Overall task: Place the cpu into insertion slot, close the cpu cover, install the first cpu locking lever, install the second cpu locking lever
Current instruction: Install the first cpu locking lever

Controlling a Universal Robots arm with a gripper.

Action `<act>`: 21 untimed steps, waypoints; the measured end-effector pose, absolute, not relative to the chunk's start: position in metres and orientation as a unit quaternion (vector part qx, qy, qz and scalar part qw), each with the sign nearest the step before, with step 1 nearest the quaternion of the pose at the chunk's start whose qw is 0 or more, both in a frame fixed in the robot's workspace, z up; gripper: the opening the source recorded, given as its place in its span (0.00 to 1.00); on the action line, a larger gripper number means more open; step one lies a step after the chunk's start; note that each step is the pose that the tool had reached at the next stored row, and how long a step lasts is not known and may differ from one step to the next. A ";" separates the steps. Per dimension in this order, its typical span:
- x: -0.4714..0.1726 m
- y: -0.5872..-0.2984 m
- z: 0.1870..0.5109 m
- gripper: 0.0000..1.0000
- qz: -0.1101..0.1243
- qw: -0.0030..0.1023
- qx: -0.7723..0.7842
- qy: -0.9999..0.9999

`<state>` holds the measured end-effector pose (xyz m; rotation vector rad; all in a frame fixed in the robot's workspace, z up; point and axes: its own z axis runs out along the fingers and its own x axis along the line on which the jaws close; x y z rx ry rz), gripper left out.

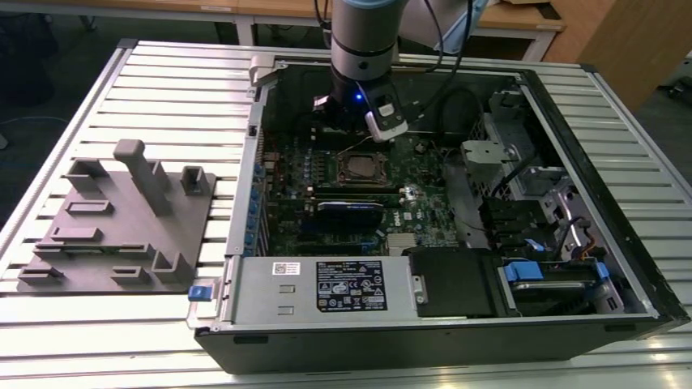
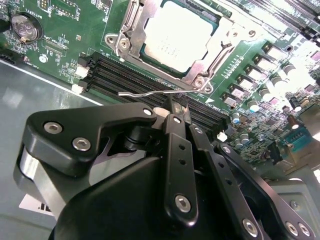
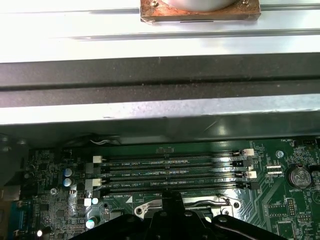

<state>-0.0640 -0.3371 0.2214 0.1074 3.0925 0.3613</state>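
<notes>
Hovering closed tight, the end effector point(image 2: 177, 107) sits just beside a locking lever point(image 2: 145, 93); the cpu point(image 1: 357, 168) lies mid-frame in the exterior view.

A grey fixture plate point(image 1: 119, 235) lies beside the open computer case point(image 1: 433, 340) on a slatted table point(image 1: 173, 97).

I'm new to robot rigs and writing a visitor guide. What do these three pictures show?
The exterior view shows a robot arm reaching down into an open computer case lying on a slatted table, with a grey tray of holders on that view's left. The other two pictures come from cameras on the arm's wrist. In the second wrist view its black gripper is right beside a thin locking lever by the insertion slot, where the cpu sits with the cpu cover over its edges. It is not holding the lever.
</notes>
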 end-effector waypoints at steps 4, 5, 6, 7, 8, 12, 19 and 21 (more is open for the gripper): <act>-0.064 -0.337 0.222 0.11 0.116 0.013 0.034 0.993; -0.064 -0.337 0.222 0.11 0.116 0.013 0.034 0.993; -0.064 -0.337 0.222 0.11 0.116 0.013 0.034 0.993; -0.064 -0.337 0.222 0.11 0.116 0.013 0.034 0.993; -0.064 -0.337 0.222 0.11 0.116 0.013 0.034 0.993; -0.064 -0.337 0.222 0.11 0.115 0.013 0.034 0.993; -0.060 -0.337 0.221 0.11 0.116 0.013 0.034 0.993; -0.059 -0.337 0.221 0.11 0.115 0.013 0.034 0.993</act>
